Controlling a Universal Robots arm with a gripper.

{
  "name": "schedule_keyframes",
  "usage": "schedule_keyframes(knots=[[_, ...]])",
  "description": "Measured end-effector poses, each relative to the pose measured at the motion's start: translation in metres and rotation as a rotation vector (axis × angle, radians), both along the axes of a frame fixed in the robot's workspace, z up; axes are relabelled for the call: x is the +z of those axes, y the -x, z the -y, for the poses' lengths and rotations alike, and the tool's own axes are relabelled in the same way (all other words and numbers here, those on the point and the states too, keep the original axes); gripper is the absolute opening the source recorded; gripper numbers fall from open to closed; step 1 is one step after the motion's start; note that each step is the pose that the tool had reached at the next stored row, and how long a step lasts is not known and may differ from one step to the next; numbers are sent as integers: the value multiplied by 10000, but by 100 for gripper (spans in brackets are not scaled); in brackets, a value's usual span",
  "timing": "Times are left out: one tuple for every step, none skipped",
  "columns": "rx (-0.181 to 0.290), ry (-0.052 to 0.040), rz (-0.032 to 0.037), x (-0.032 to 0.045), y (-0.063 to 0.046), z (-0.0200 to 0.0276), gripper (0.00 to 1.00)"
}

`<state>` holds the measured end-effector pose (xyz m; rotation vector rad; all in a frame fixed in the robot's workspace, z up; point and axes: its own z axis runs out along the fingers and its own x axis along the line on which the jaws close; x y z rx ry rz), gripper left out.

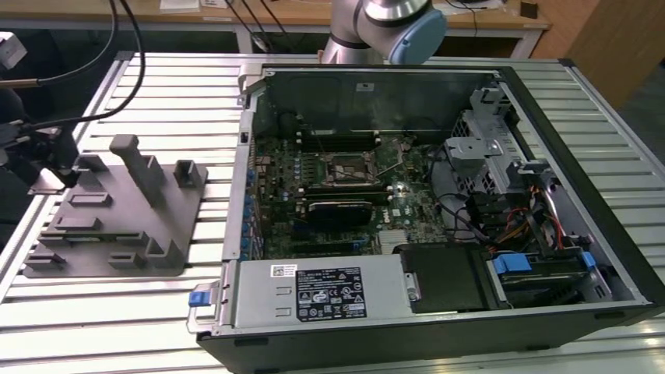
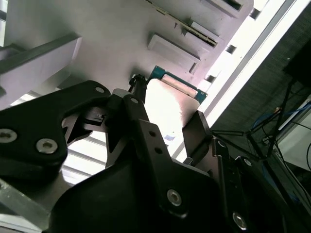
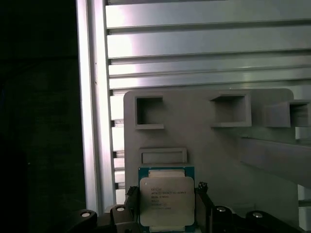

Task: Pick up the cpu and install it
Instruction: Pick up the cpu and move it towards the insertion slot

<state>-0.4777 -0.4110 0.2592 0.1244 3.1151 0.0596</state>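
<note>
- The tool point(image 3: 166, 194) is pressed in on the cpu point(image 3: 166, 200). In both wrist views its two dark fingers point(image 3: 202, 190) sit against opposite edges of the chip, with the silver top showing between them.
- In the second wrist view the same pinch shows from a slant. The cpu point(image 2: 170, 97) lies between the fingers, with its green rim clear beyond their tips.
- The cpu is at the grey fixture plate point(image 3: 218, 145), just beside a shallow rectangular recess. Whether it rests on the plate or is a little above it cannot be told.
- In the exterior view the tool point(image 1: 42, 160) hangs at the edge of the fixture plate point(image 1: 104, 234) towards the exterior view's left, over the slatted surface point(image 1: 104, 319).
- The step in hand appears to be the pick-up, so the task is at an early stage.
- Doing this step well calls for contact on the chip's side edges alone, even on both sides. The chip should be held flat, since a tilt in the grasp would probably upset its seating.
- A light, steady squeeze suits a thin, stiff part like this; too much force risks it springing out sideways.
- The open computer case point(image 1: 416, 93) stands well apart, towards the exterior view's right, with the motherboard socket point(image 1: 348, 167) inside it.
</note>
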Motion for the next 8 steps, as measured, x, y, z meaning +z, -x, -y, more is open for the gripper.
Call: schedule_keyframes(knots=[[0,0,0,28,0,0,55],[0,1,-1,58,0,0,55],[0,1,0,86,0,0,55],[0,1,1,114,0,0,55],[0,0,2,140,0,0,55],[0,1,2,168,0,0,55],[0,1,3,192,0,0,55],[0,1,4,215,0,0,55]])
